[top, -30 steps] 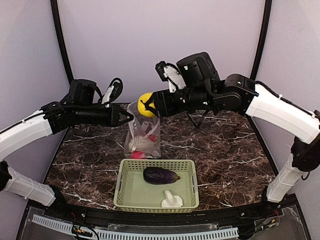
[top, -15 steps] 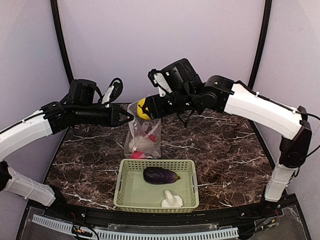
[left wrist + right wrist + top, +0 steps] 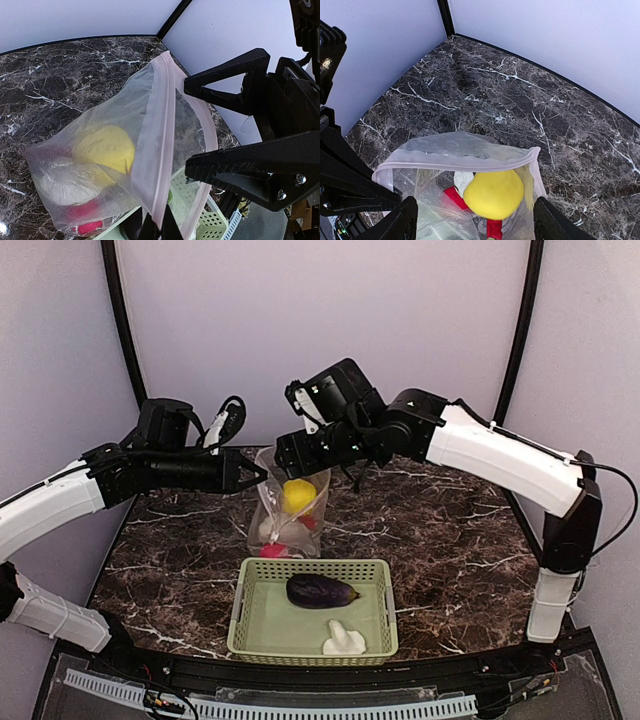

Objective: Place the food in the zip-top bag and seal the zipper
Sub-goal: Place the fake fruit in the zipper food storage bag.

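Observation:
The zip-top bag [image 3: 275,510] hangs upright over the table, mouth open, and my left gripper [image 3: 262,473] is shut on its pinkish zipper edge [image 3: 160,150]. My right gripper [image 3: 287,458] is open and empty just above the mouth. The yellow pepper [image 3: 297,495] lies inside the bag, and shows in the right wrist view [image 3: 492,194] too. White cauliflower [image 3: 70,180] and red pieces [image 3: 454,197] are under it. The dark purple eggplant [image 3: 322,591] and white mushroom [image 3: 344,640] lie in the basket. I cannot see the zipper's slider.
The pale green perforated basket [image 3: 240,625] stands on the marble table just in front of the bag. Pale walls with black posts close in the back and sides. The left arm's black fingers [image 3: 345,190] reach in at the right wrist view's left edge.
My right gripper has moved left over the bag mouth and opened. The yellow pepper it held has dropped into the bag. The left arm has not moved.

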You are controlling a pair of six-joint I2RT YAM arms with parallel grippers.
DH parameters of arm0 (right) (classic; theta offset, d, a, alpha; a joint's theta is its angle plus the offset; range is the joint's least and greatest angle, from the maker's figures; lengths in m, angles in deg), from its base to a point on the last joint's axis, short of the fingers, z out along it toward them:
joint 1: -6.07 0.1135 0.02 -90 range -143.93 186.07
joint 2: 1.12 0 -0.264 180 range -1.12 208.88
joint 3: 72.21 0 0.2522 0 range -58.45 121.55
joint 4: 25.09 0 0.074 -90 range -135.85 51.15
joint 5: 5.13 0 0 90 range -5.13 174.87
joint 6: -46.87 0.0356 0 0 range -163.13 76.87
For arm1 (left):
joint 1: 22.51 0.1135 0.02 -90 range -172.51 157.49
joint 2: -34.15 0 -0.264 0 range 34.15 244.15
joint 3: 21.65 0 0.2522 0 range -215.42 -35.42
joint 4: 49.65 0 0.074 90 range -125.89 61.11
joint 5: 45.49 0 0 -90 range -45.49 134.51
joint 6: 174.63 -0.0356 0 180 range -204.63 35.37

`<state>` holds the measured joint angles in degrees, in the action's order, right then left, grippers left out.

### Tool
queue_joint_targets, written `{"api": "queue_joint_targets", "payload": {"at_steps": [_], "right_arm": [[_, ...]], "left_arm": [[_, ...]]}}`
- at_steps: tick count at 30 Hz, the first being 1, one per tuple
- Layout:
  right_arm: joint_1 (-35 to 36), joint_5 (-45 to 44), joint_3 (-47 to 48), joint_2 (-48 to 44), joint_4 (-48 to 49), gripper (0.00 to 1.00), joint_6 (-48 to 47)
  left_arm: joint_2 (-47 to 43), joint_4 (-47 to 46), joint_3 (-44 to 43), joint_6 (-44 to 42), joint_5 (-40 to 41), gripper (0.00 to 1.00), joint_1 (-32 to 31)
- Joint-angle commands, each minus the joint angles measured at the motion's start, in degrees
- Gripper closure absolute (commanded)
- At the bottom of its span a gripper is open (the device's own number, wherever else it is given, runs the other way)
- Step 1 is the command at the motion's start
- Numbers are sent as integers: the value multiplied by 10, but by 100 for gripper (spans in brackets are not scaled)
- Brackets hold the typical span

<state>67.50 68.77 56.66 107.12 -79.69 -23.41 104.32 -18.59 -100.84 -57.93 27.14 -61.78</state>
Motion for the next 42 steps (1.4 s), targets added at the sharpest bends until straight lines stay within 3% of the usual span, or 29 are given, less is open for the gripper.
{"api": "queue_joint_targets", "payload": {"at_steps": [1, 11, 16, 25, 34, 42], "right_arm": [[-4, -16, 22, 7, -7, 22, 0], [-5, -9, 17, -7, -9, 23, -1], [-4, 67, -17, -48, 33, 24, -17], [6, 203, -178, -186, 143, 24, -33], [50, 195, -438, -348, 177, 24, -1], [79, 221, -561, -344, 224, 25, 29]], "left_arm": [[-6, 9, -3, -3, -2, 99, 3], [-2, 8, -5, -2, 1, 99, 3], [-2, 8, -5, -1, 7, 99, 3], [-8, 13, -7, 0, 21, 99, 6], [-17, 21, 0, -3, 25, 99, 12], [-19, 17, 3, 0, 19, 99, 14]]}}
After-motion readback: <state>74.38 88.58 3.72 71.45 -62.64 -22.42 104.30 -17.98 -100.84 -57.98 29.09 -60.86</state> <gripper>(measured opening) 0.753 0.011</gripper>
